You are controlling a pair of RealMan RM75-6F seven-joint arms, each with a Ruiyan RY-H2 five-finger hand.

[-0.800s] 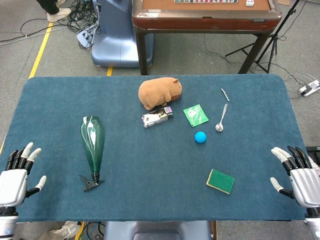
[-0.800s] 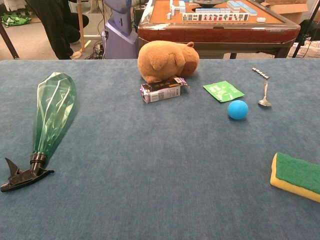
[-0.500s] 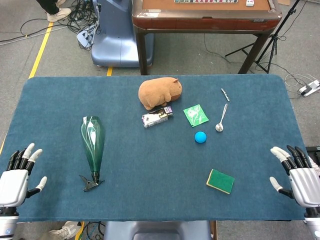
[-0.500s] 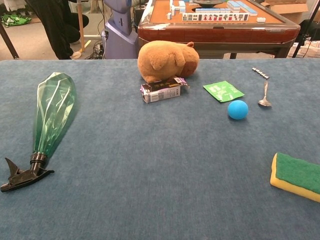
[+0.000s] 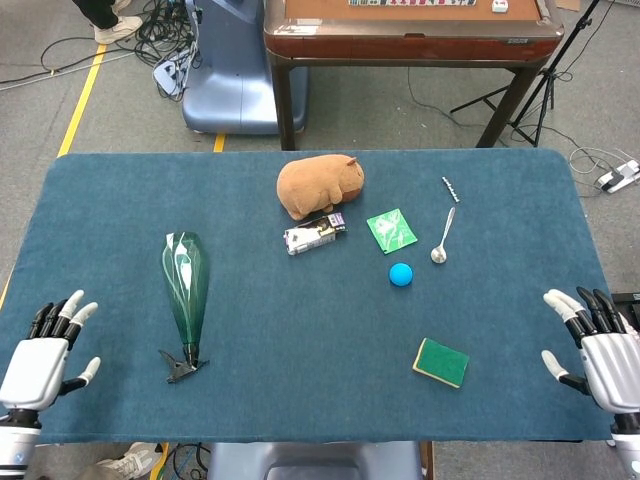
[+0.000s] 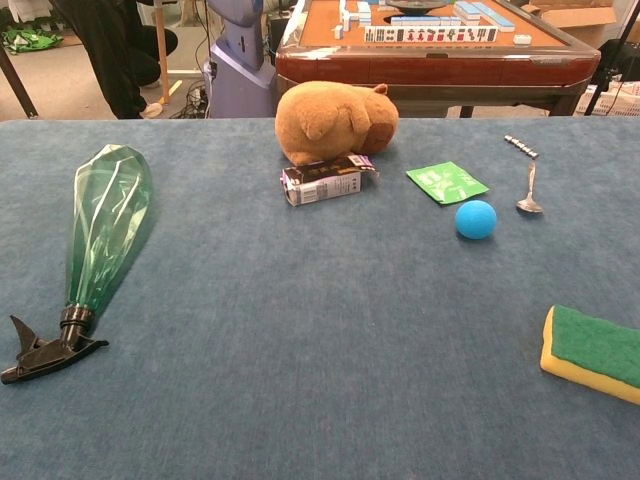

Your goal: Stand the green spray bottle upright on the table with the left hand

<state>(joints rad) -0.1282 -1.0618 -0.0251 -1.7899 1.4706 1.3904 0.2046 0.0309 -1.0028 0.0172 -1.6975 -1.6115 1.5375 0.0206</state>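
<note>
Green spray bottle (image 5: 186, 285) lying flat on the table (image 5: 300, 400), black trigger nozzle toward the near edge, fat end pointing away. Left hand (image 5: 38, 358) at the near left corner, left of the bottle and apart from it, fingers spread, holding nothing. Right hand (image 5: 605, 350) far right of the bottle at the near right corner, fingers spread, also empty. Wide bare cloth right of the bottle up to the sponge (image 5: 441, 361). Plush toy (image 5: 318, 185), small carton (image 5: 314, 234), green packet (image 5: 391, 230), blue ball (image 5: 401, 274), spoon (image 5: 441, 240) right of the bottle, about level with its fat end.

Sponge (image 6: 597, 352) cut by chest view's right edge.
</note>
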